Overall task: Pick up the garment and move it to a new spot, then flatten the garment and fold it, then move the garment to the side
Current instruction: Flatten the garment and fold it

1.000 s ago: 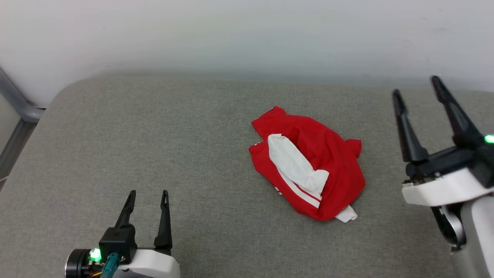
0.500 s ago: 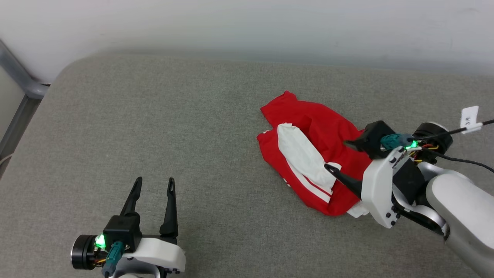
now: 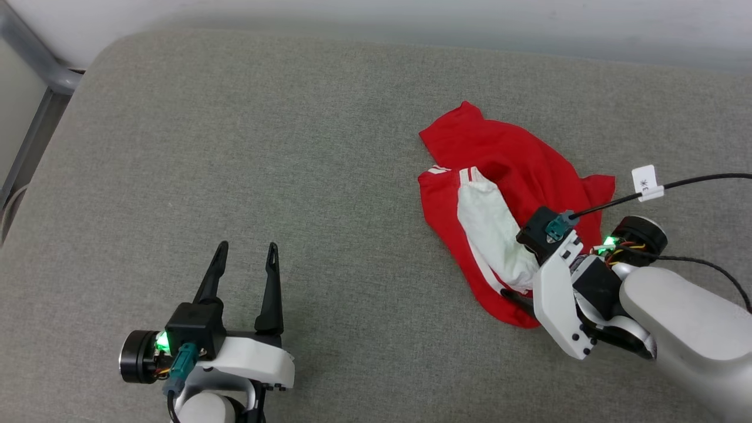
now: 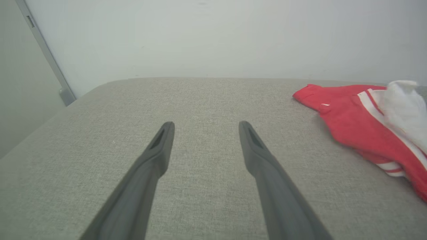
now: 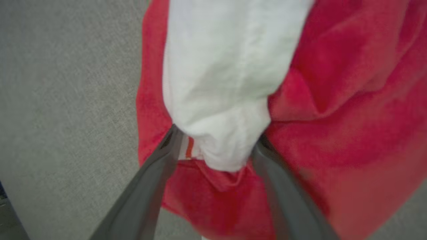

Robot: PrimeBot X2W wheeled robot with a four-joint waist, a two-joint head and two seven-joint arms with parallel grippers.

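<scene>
Shirt [image 3: 517, 164] lies crumpled right of centre on the grey padded surface [image 3: 235, 147]. Right pincer [image 5: 217, 133] is tipped down onto it, spread wide and straddling the bunched white sleeve [image 5: 220, 66]; nothing gripped yet. Left pincer [image 3: 247, 249] is wide open and empty, well apart to the left.

Best to close low, catching red cloth along with the sleeve, then lift slowly.

A second ago the right pincer stood raised, clear of the shirt. The head camera has dipped since.
</scene>
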